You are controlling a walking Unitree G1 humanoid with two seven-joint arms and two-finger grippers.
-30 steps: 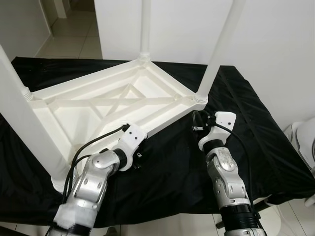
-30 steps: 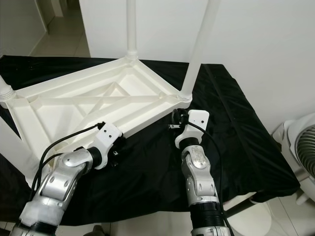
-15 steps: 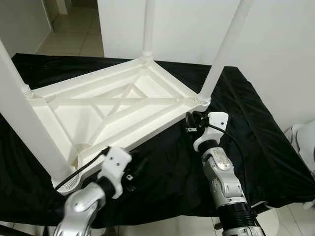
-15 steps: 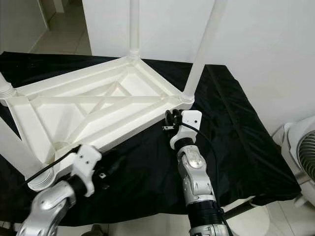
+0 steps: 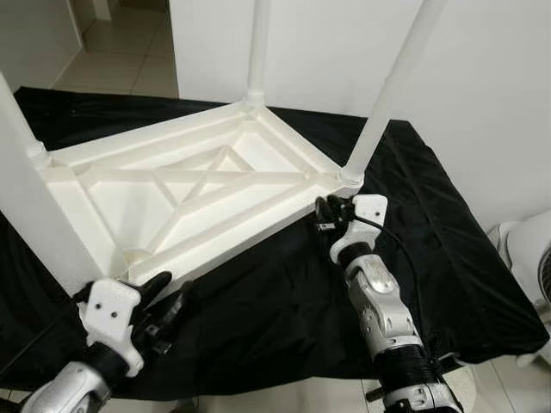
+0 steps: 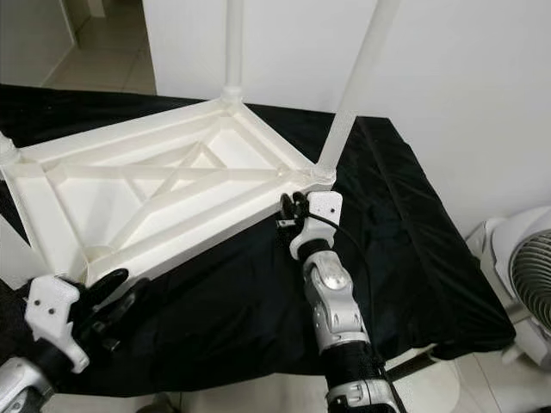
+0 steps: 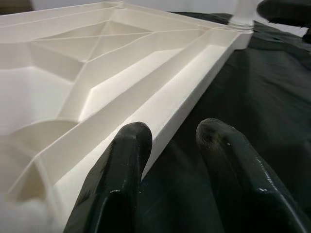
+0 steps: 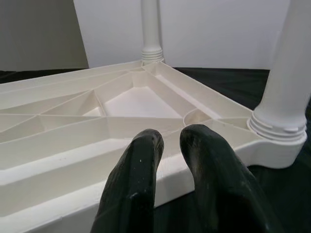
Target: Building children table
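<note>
White children's table lies upside down on black cloth, legs up; leg at its 3 o'clock corner. Right gripper at that corner's rim, fingers nearly together, gripping nothing. Left gripper at 7 o'clock by the near rim, fingers parted, empty. Fan at 4 o'clock.

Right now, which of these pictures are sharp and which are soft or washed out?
The eye views are sharp and evenly lit; the black cloth swallows detail. In the left wrist view the fingers are sharp, with small glints, and the white tabletop is soft and nearly overexposed. In the right wrist view the fingers are soft while the leg and ribs behind read clearly.
</note>
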